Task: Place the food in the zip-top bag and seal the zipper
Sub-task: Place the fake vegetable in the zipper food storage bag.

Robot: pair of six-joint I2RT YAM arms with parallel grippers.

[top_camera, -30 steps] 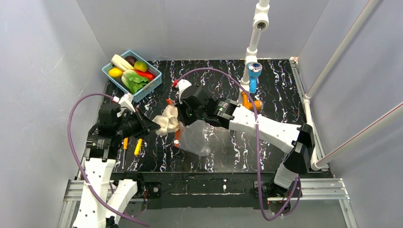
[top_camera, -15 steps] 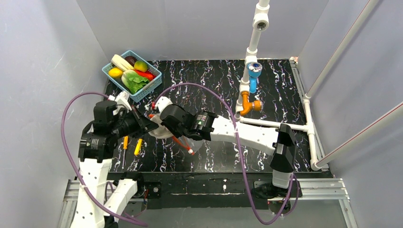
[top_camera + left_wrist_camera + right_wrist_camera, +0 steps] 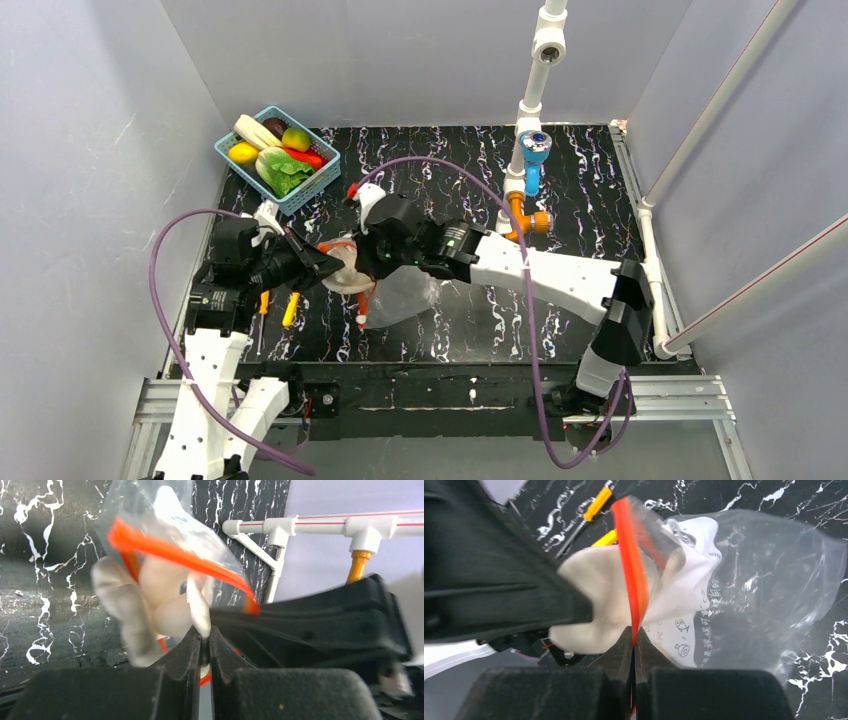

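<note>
My left gripper (image 3: 325, 266) (image 3: 205, 637) is shut on a thin lobe of the white garlic-like food (image 3: 345, 272) (image 3: 165, 610). It holds that piece at the mouth of the clear zip-top bag (image 3: 405, 292) (image 3: 774, 570). Just to its right, my right gripper (image 3: 364, 262) (image 3: 634, 639) is shut on the bag's red zipper (image 3: 631, 565) (image 3: 175, 552). The bag hangs below it and trails onto the table. Whether the garlic (image 3: 599, 595) is inside the mouth or only against it I cannot tell. The green lettuce (image 3: 285, 172) and a yellow-green round fruit (image 3: 296, 138) lie in the basket.
The blue basket (image 3: 318, 180) at the back left also holds a long white leek (image 3: 255, 130), a red chili (image 3: 308, 157) and a yellow fruit (image 3: 243, 152). Two yellow-handled tools (image 3: 290, 308) lie near the left arm. A white pipe stand (image 3: 530, 150) rises at the back right.
The right gripper swung left with the bag, then came partway back. The zipper strip now hangs down below it. The left gripper kept hold of the garlic, shifting slightly.
</note>
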